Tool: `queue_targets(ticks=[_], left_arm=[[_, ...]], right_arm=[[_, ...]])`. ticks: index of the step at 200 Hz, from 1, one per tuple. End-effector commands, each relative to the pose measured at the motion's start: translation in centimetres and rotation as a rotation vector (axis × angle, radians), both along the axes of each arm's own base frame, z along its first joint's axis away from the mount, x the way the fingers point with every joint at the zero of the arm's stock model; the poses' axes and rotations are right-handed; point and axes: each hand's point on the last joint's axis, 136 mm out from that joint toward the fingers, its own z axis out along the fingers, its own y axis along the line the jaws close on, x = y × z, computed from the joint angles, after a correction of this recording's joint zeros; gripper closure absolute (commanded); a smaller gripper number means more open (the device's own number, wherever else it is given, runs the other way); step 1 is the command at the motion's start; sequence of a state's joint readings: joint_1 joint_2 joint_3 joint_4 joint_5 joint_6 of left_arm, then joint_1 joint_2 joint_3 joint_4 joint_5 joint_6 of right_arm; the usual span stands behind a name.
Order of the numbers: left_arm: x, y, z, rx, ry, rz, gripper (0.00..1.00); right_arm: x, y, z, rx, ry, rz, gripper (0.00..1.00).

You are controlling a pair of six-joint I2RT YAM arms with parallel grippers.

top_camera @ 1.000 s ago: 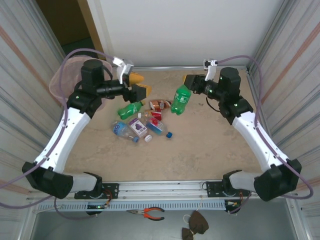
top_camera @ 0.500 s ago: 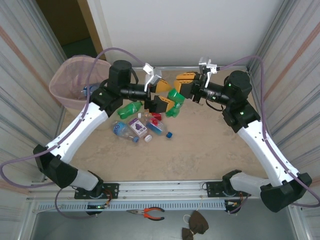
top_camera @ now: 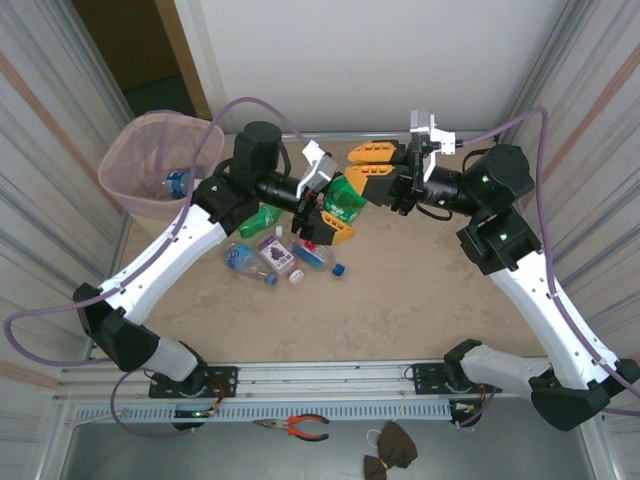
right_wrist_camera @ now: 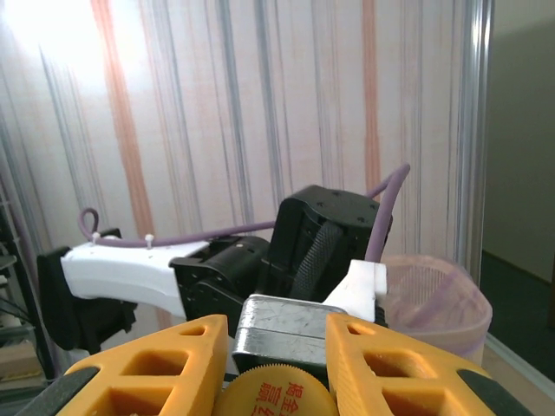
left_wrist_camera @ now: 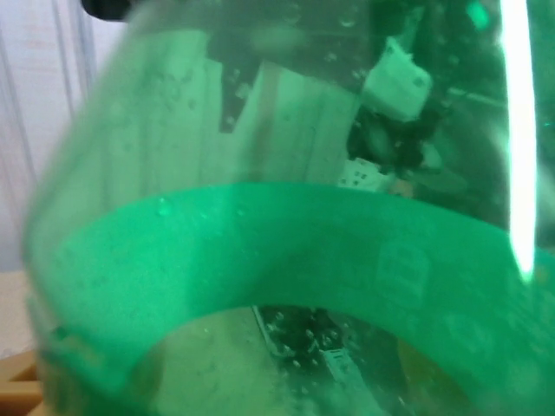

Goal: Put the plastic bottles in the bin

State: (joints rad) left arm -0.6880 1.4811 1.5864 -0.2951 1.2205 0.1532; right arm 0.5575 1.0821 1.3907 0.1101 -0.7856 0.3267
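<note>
Probably light, slick, crushable: take green bottle (top_camera: 345,199) mid-body. Clamped at cap by right gripper (top_camera: 362,170); left gripper (top_camera: 329,206) hold unclear.

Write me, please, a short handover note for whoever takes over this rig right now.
Right end effector: shut on the cap end of the green bottle, above the table.
Left end effector: jaws either side of that bottle; grip unclear.
Done: at least one bottle lies in the bin.
To do: bin the green bottle, then the several loose bottles on the table.
</note>
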Motion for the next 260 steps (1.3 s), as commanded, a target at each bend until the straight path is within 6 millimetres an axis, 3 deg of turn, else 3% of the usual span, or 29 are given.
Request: queue_targets(ticks=[1, 66, 114, 183, 203, 236, 260], left_arm=[[-1.9, 1.2, 2.4, -0.055, -0.056, -0.064, 0.32], [-2.2, 1.5, 3.3, -0.067, -0.073, -0.059, 0.23], [-2.6, 2.0, 4.0, -0.075, -0.104, -0.025, 0.27], [-2.7, 2.3, 4.1, -0.066, -0.116, -0.003, 0.41], [-2.4, 2.4, 4.1, -0.058, -0.134, 0.030, 0.45], [-1.1, 2.7, 4.0, -0.015, -0.161, 0.152, 0.46], [0.9, 3.6, 3.9, 0.032, -0.168, 0.293, 0.46]], right_arm=[[-2.1, -0.4, 1.9, 0.021, -0.057, 0.033, 1.00], [-2.5, 0.0, 1.6, 0.006, -0.063, 0.042, 1.00], [-2.5, 0.0, 1.4, 0.001, -0.059, 0.039, 1.00], [-2.6, 0.0, 1.5, 0.006, -0.060, 0.034, 1.00], [-2.3, -0.2, 1.5, 0.008, -0.053, 0.014, 0.84], [-1.5, -0.5, 1.1, -0.005, -0.030, -0.048, 0.38], [-0.8, -1.2, 0.9, -0.006, -0.030, -0.123, 0.27]])
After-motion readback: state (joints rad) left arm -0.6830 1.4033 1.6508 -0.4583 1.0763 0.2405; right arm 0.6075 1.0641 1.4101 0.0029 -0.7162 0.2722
